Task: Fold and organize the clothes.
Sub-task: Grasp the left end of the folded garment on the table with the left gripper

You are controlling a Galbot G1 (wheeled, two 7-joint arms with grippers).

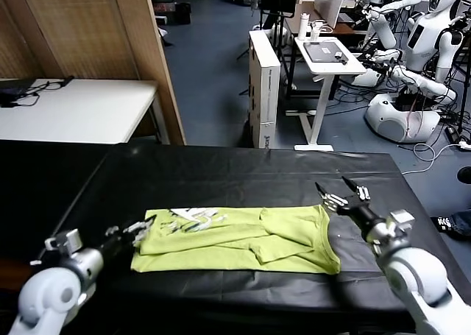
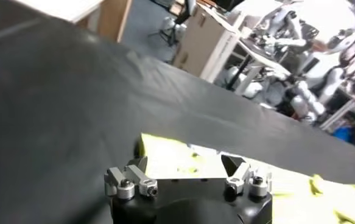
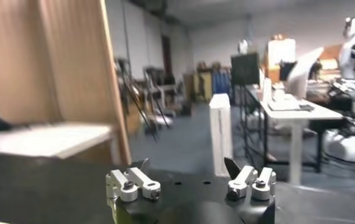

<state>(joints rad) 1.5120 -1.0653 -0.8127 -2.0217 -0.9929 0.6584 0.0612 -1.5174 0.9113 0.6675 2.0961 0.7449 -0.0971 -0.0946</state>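
A: Shirt (image 1: 243,239) count?
B: One, lime-green, folded into a rumpled strip, white print at its left end, lying on the black counter (image 1: 221,173).
A: End effectors?
B: Two. Left end effector (image 1: 140,228) at the shirt's left edge, right end effector (image 1: 342,191) just beyond its right end; both spread apart, holding nothing.

A table draped in a black cloth (image 1: 221,177) is carrying a single thing: a lime yellow-green T-shirt (image 1: 243,239), lying folded in a flat, wrinkled strip, with white print showing at the end nearest the left gripper's fingers (image 1: 140,228). Its other end is lying just beside and below the right gripper's fingers (image 1: 335,199). The black cloth is lying bare beyond both sets of fingertips.
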